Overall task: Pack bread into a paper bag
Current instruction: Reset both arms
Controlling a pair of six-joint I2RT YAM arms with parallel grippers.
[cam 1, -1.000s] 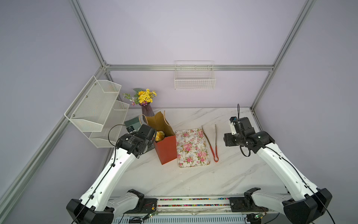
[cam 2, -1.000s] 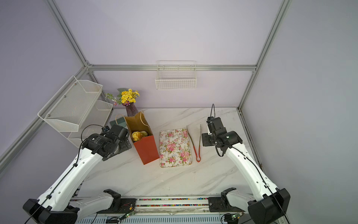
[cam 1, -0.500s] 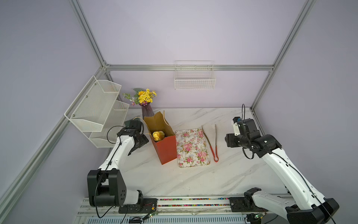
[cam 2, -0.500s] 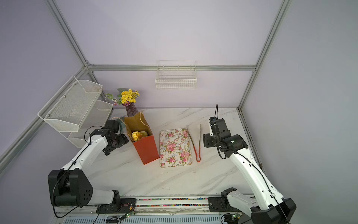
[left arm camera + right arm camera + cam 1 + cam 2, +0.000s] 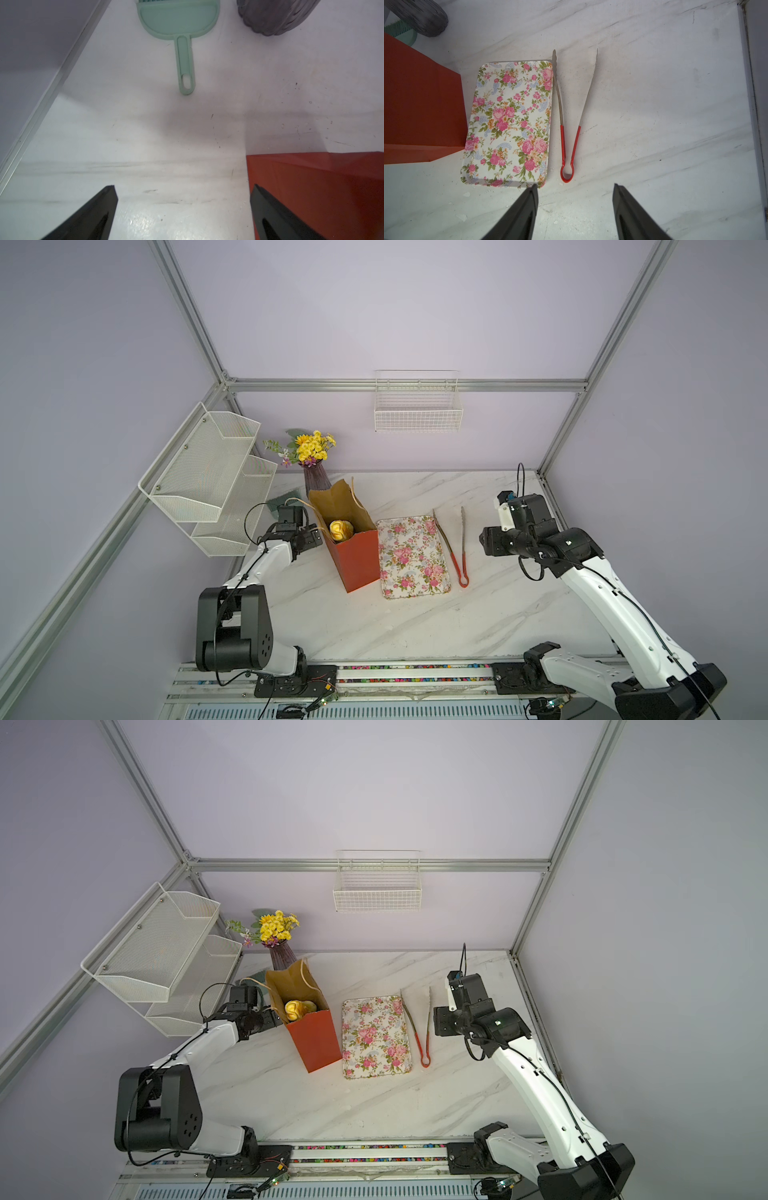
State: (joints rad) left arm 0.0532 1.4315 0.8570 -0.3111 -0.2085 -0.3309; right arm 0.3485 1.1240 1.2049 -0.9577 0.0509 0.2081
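The paper bag [image 5: 355,560], red-orange outside and kraft inside, stands upright with its mouth open in both top views [image 5: 316,1040]. Golden bread [image 5: 341,529] lies inside it [image 5: 297,1009]; how many pieces I cannot tell. My left gripper [image 5: 311,538] sits low beside the bag's left wall, open and empty. In the left wrist view [image 5: 182,187], one fingertip lies over the bag's red side [image 5: 311,187]. My right gripper [image 5: 488,541] hovers right of the tongs, open with nothing between its fingers [image 5: 575,185].
A floral tray [image 5: 411,556] lies right of the bag, with red-handled tongs [image 5: 457,547] beside it. Behind the bag stand a dark ribbed vase [image 5: 316,481] with flowers and a green hand brush [image 5: 178,20]. Wire shelves [image 5: 208,472] hang on the left wall.
My left arm has folded back and come down from the bag's mouth to its left side. My right arm has barely moved, staying to the right of the tongs.
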